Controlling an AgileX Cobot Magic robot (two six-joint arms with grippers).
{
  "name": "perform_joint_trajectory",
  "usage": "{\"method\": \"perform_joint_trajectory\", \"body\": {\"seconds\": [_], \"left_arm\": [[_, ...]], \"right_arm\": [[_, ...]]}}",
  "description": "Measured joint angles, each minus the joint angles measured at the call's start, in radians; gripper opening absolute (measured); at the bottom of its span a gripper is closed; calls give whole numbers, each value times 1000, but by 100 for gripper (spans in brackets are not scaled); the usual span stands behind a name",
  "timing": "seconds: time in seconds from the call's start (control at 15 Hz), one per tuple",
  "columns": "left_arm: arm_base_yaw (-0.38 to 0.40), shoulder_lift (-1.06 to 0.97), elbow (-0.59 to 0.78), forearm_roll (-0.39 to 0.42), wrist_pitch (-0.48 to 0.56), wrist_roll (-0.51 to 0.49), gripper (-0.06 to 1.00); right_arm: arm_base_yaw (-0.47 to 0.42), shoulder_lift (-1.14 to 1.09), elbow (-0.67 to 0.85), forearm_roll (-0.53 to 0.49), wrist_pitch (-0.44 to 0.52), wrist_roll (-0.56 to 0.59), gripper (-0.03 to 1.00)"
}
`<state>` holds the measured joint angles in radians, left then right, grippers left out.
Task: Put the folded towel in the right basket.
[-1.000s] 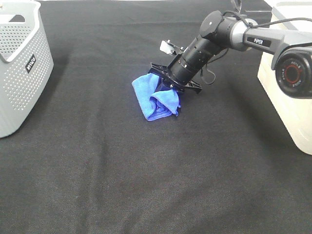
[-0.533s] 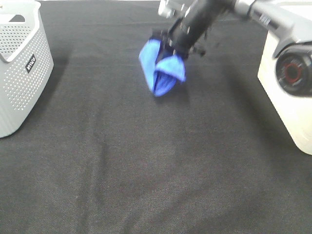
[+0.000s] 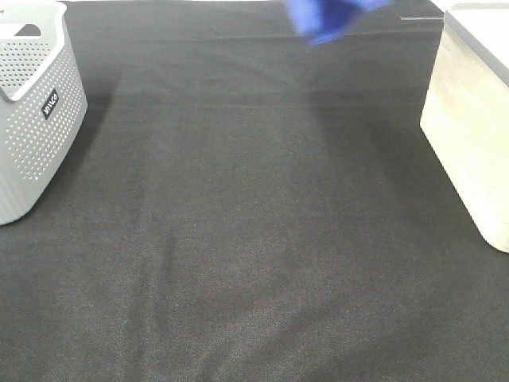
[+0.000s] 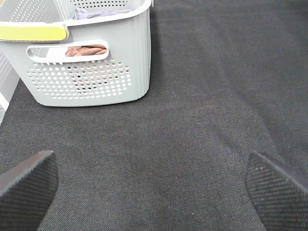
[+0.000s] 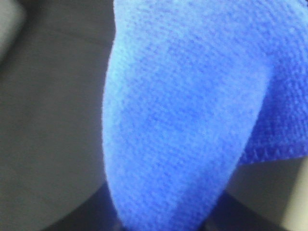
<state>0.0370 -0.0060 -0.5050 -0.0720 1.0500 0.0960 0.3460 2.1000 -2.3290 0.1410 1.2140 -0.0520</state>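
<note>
Overhead view, left to right: grey perforated plastic basket with a black label [image 3: 32, 119]; black woven table cloth [image 3: 238, 239]; bright blue folded microfiber towel [image 3: 324, 19], aloft at the far edge of frame, short of the large white smooth-walled plastic bin [image 3: 469, 135]. Step in hand, as judged: carry. Travel right until the towel hangs wholly inside the bin's rim, then release; letting go early risks draping the wall. Only the left wrist view shows the left gripper [image 4: 153, 192], fingers wide apart and empty, and a brown cloth [image 4: 86, 49] in the grey basket. The right wrist view shows the towel's weave close up; the cloth hides the right gripper's jaws, judged clamped on it since it hangs clear
</note>
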Motion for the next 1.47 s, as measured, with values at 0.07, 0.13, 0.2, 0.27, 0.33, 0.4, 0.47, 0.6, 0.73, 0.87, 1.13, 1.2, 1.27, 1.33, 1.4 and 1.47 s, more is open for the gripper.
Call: {"method": "perform_joint_trajectory", "body": {"seconds": [0.07, 0.13, 0.2, 0.27, 0.33, 0.4, 0.47, 0.6, 0.73, 0.87, 1.13, 1.2, 1.27, 1.33, 1.4, 1.47], "left_arm": [[0, 0, 0, 0, 0, 0, 99], [0, 0, 0, 0, 0, 0, 99], [0, 0, 0, 0, 0, 0, 99], [0, 0, 0, 0, 0, 0, 99], [0, 0, 0, 0, 0, 0, 99], [0, 0, 0, -1, 0, 0, 99], [0, 0, 0, -1, 0, 0, 99], [0, 0, 0, -1, 0, 0, 99], [0, 0, 0, -1, 0, 0, 99], [0, 0, 0, -1, 0, 0, 99], [0, 0, 0, -1, 0, 0, 99], [0, 0, 0, -1, 0, 0, 99], [0, 0, 0, -1, 0, 0, 99], [0, 0, 0, -1, 0, 0, 99], [0, 0, 0, -1, 0, 0, 99], [0, 0, 0, -1, 0, 0, 99]], "right_arm": [[-19, -92, 93, -90, 3, 0, 26], [-57, -162, 166, -126, 3, 0, 26], [-163, -245, 255, -128, 4, 0, 26], [-243, -282, 289, -115, 5, -1, 26], [-324, -298, 310, -94, 7, -25, 26], [-403, -299, 317, -69, 10, -62, 26], [-457, -289, 317, -36, 10, -97, 26], [-519, -242, 319, 24, 10, -143, 26], [-531, -147, 320, 26, 9, -156, 26], [-531, -111, 320, 34, 9, -156, 26], [-530, -2, 323, 12, 7, -95, 56], [-530, 7, 325, 14, 6, -80, 85], [-530, 7, 325, 14, 6, -80, 92], [-530, 7, 325, 15, 6, -80, 95], [-530, 6, 313, 15, 7, -77, 96], [-530, 2, 301, 18, 7, -71, 97]]}}
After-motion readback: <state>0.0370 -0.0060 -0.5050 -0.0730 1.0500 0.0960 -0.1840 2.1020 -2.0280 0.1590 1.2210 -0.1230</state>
